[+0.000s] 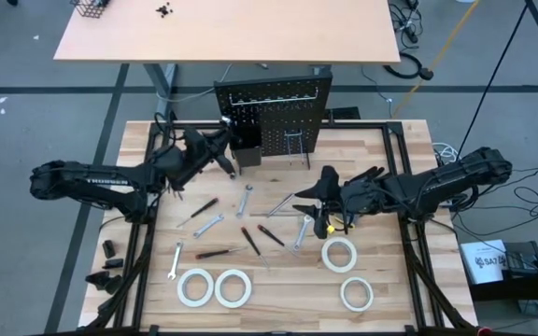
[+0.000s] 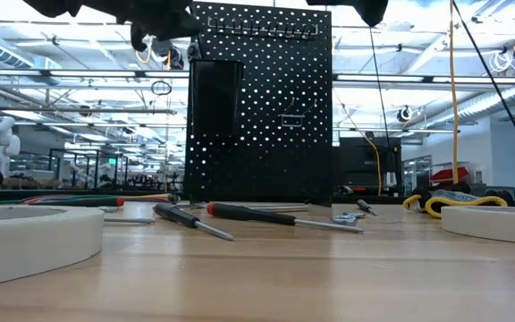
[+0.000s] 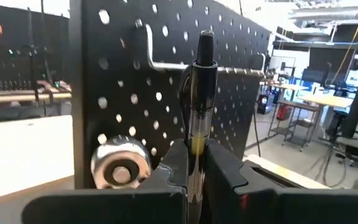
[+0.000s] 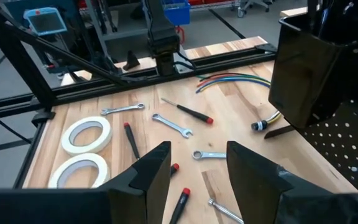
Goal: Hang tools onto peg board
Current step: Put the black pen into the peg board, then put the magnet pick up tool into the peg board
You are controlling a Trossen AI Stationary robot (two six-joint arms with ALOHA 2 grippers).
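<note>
One slim, stiff, light screwdriver [image 3: 199, 118] stood clenched mid-shaft in the left hand [image 3: 194, 168] at frame centre, by the peg board [image 3: 123, 93].

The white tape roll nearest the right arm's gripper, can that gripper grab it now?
Probably yes. The right gripper is open and empty, and the white tape roll lies flat close by on the wooden table, with nothing on top.

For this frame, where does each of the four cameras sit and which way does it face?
High: overhead, looking down on both arms and the upright black perforated peg board.
Low: tabletop level, facing that board; arms at the top edge.
Left wrist: past the left hand, shut on a clear-handled screwdriver at the board.
Right wrist: past the open right hand over the white tape rolls.
All share the board.
</note>
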